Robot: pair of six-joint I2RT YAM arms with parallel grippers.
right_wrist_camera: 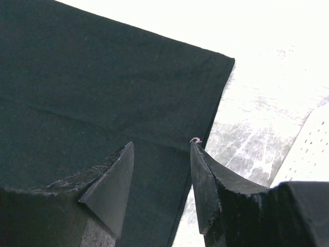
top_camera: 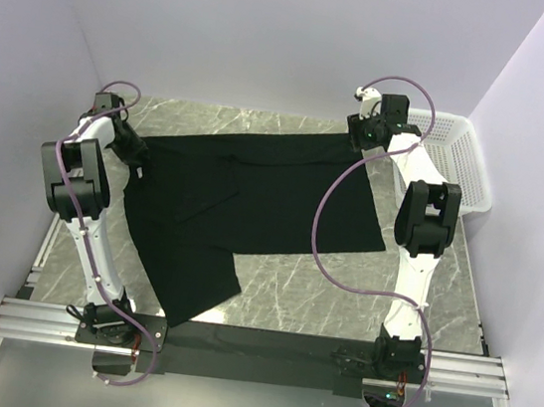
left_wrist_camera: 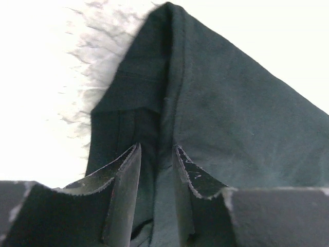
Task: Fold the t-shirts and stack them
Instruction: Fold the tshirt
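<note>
Left jaws part open over a t-shirt [left_wrist_camera: 231,128] fold, right jaws spread astride its edge

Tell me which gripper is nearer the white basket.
Right. The right gripper is at the far right corner of the t-shirt, just left of the white basket. The left gripper is across the table, at the shirt's left edge.
</note>
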